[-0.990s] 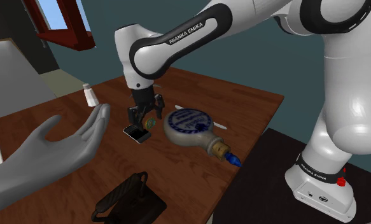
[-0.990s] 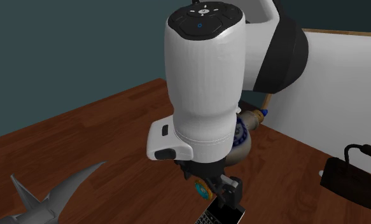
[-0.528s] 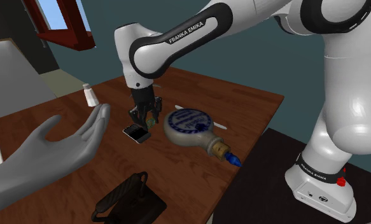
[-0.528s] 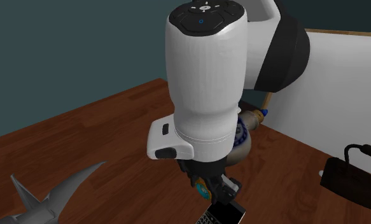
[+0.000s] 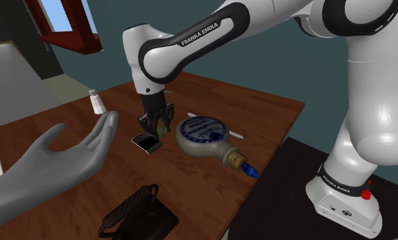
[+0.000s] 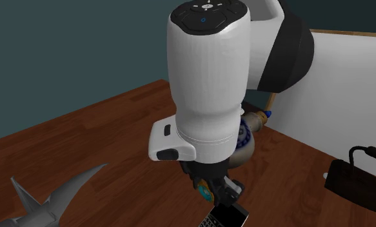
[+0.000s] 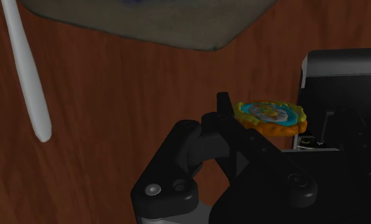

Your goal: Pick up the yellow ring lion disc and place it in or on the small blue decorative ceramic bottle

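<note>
Yellow-rimmed round disc with a blue face is sitting edge-on between the fingers of my black pincer, which I am pinching tight on it, low over the brown wooden tabletop. I am holding it just beside a black smartphone that is lying flat, and near the round-bodied, blue-and-white patterned bottle, which is lying on its side, corked neck and blue stopper pointing toward the shoulder view's lower right. A thin white stick is lying on the wood beside that bottle.
</note>
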{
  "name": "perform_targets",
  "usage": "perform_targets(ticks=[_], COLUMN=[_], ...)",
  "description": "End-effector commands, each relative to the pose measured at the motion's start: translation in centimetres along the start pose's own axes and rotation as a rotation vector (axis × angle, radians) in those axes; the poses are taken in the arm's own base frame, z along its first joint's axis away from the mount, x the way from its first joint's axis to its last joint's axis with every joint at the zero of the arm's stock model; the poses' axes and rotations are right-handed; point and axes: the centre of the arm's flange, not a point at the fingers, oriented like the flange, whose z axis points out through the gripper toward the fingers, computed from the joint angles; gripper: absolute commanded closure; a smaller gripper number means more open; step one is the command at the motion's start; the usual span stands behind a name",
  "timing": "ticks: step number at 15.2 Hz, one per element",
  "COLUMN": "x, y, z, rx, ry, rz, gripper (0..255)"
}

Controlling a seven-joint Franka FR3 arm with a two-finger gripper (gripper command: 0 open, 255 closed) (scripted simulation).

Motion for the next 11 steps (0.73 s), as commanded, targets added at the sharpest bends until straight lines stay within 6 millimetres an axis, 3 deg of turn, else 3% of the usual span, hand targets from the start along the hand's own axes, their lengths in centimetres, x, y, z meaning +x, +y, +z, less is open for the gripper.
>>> perform_targets(ticks=[1,11], x=[-0.1,-0.6], y=[0.1,0.0], z=[-0.6,-5.9], rx=[-0.002,-0.002], ry=[-0.003,-0.003], rz=[0.001,0.001], gripper=[255,255])
